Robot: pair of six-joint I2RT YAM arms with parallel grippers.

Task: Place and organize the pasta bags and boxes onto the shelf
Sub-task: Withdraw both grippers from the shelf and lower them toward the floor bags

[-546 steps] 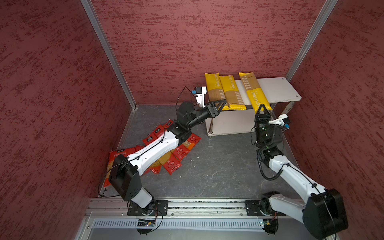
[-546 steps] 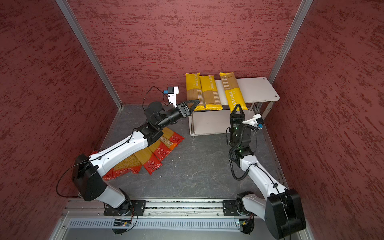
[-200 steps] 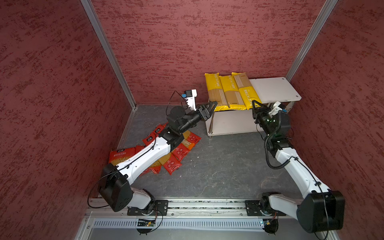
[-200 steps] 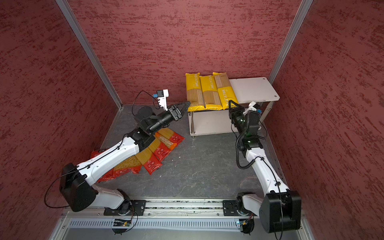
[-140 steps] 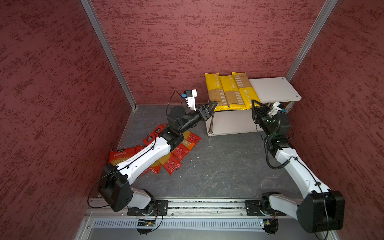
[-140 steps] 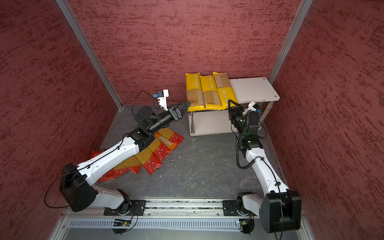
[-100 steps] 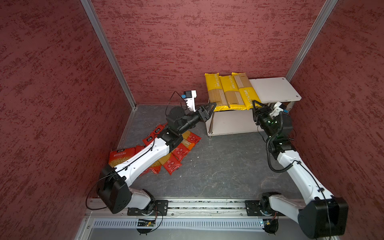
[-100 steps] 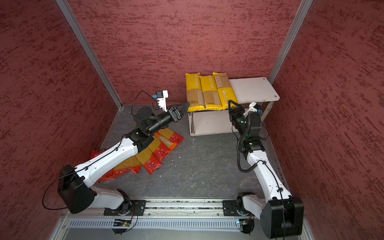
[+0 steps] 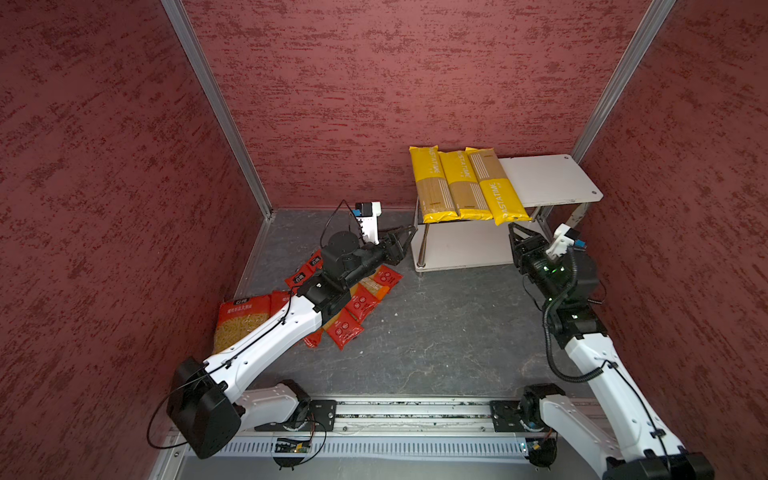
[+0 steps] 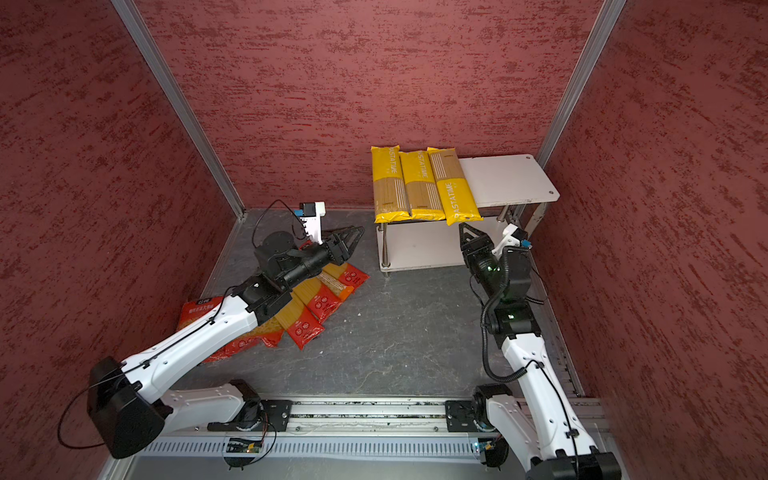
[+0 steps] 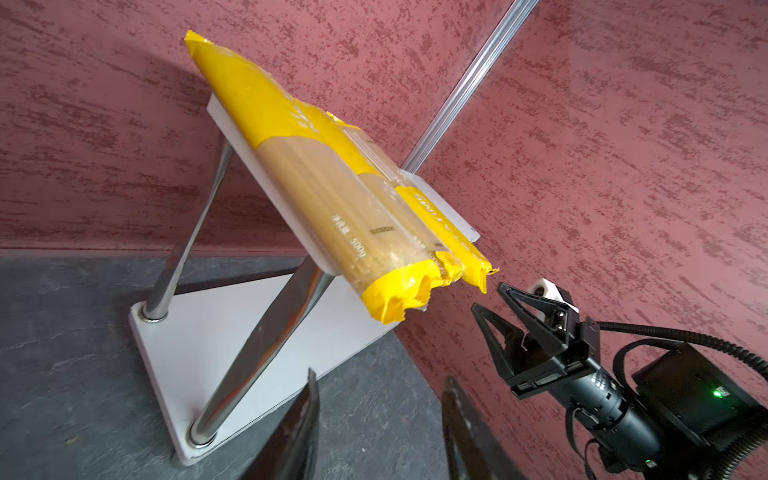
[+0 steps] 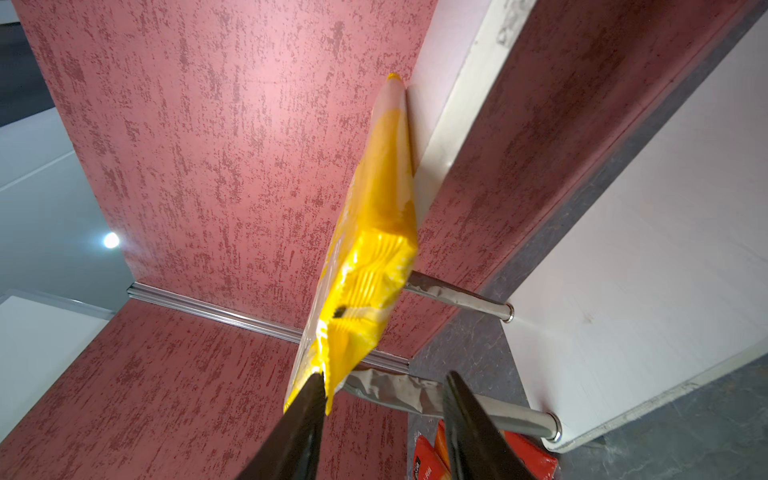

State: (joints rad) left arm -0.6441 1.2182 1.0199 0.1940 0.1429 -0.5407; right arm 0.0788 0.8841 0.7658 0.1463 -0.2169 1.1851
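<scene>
Three long yellow spaghetti packs (image 9: 463, 185) (image 10: 419, 183) lie side by side on the left part of the shelf's top board (image 9: 548, 183) (image 10: 507, 178), their front ends overhanging. My right gripper (image 9: 515, 228) (image 10: 465, 228) (image 12: 384, 375) (image 11: 488, 297) is open just below the rightmost pack's end (image 12: 374, 232), with nothing between its jaws. My left gripper (image 9: 409, 230) (image 10: 357, 232) (image 11: 380, 376) is open and empty by the shelf's left front leg (image 11: 266, 345). Red spaghetti packs (image 9: 357, 303) (image 10: 316, 303) and a wide short-pasta pack (image 9: 243, 320) lie on the floor under the left arm.
Red textured walls close in on the left, back and right. The shelf stands against the back right corner on chrome legs (image 9: 422, 245), over a lower white board (image 9: 465, 249). Both arm bases sit on a rail (image 9: 415, 415) along the front edge.
The right gripper let go of the rightmost yellow pack, opened and dropped back slightly. That pack, askew earlier, now lies beside the other two. The left arm drew back a little to the left.
</scene>
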